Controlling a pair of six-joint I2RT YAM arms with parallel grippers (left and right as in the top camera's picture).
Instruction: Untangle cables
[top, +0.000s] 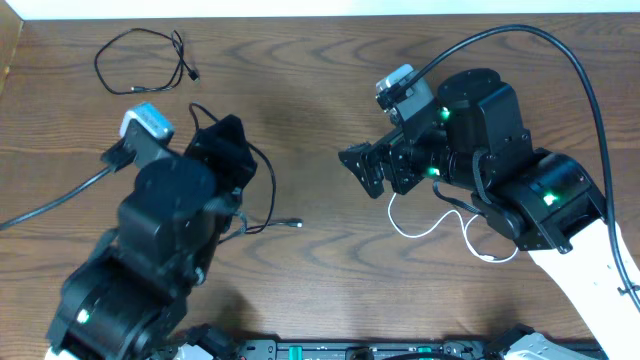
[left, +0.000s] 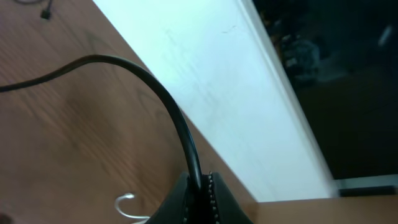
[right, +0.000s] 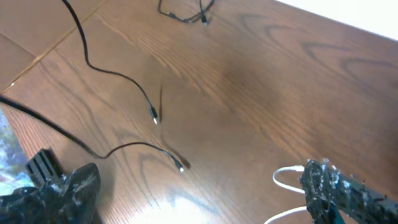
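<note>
Overhead, the black cable (left: 180, 124) is seen clamped in the closed left gripper (top: 228, 135), its loose plug end trailing right toward the table's middle. The white cable (right: 289, 168) lies under the right arm — just behind the spread, empty right gripper (top: 368, 172), which is judged the nearer.

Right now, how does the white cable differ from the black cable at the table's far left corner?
The white cable is pale and runs partly under the right arm; the black cable is dark and lies well apart from it. The white cable shows open curves; the black cable is gathered into a loop. Both are thin cords on the table.
</note>
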